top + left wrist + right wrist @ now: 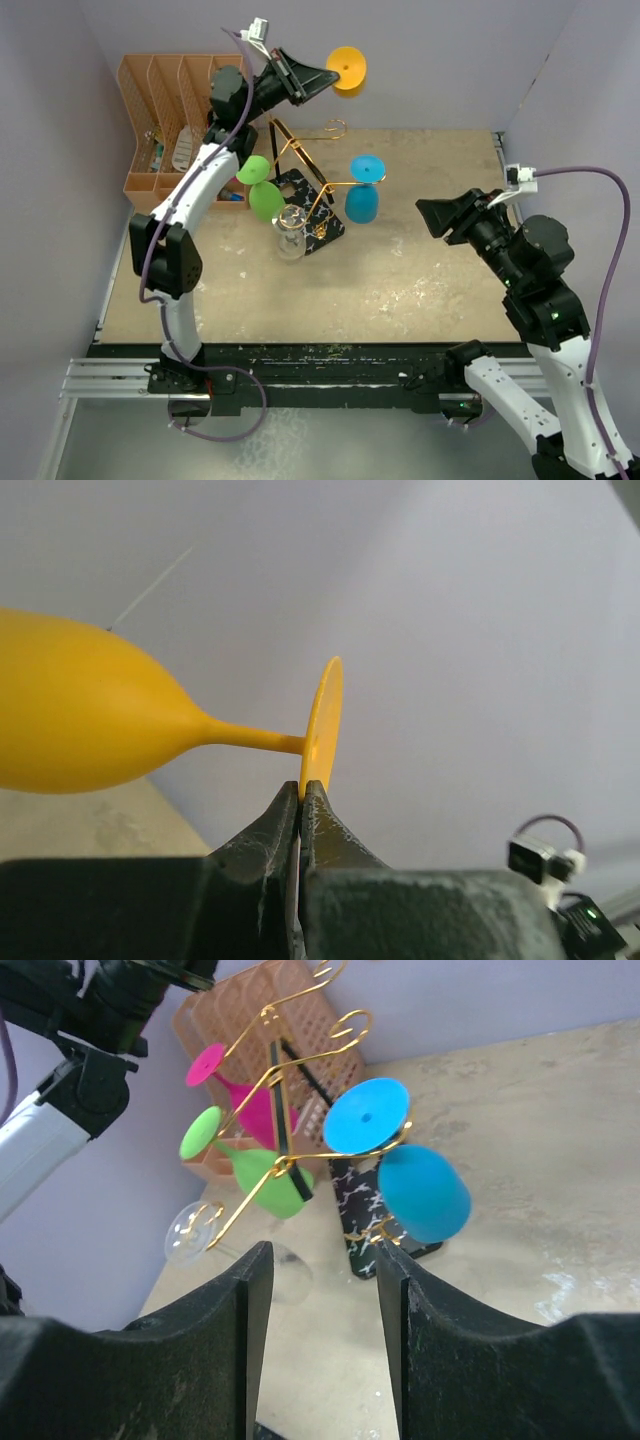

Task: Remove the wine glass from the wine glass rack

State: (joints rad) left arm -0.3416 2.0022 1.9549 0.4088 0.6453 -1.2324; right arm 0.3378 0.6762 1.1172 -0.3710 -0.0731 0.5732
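Left gripper (302, 792): jaws pinched almost fully together on the rim of the foot disc of the yellow plastic wine glass (85, 715), with only the thin disc edge between the tips. The glass hangs bowl-down, its stem running down from the jaws and its bowl beyond that. The left wrist view shows this grip best.

The top view adds the context. The left arm is high by the back wall, with the yellow glass just past the fingertips. It is off the gold wire wine glass rack (305, 165) and well apart from it, up and beyond it.

Right gripper (322, 1260): jaws part open, nothing between them. From the top it points at the rack, well apart from it.

The right wrist view shows the rack load best:
- A blue wine glass (425, 1195) hangs bowl-down, ahead and just right of the jaw gap.
- A green wine glass (265, 1175) hangs ahead and to the left.
- A pink wine glass (240, 1095) is further back — from the top it is mostly hidden by the left arm.
- The foot of a clear wine glass (190, 1232) sits at a scroll end, near the left finger.

The black white-veined base (365, 1210) stands on the beige table (420, 290). An orange slotted organiser (170, 110) sits beyond the rack.
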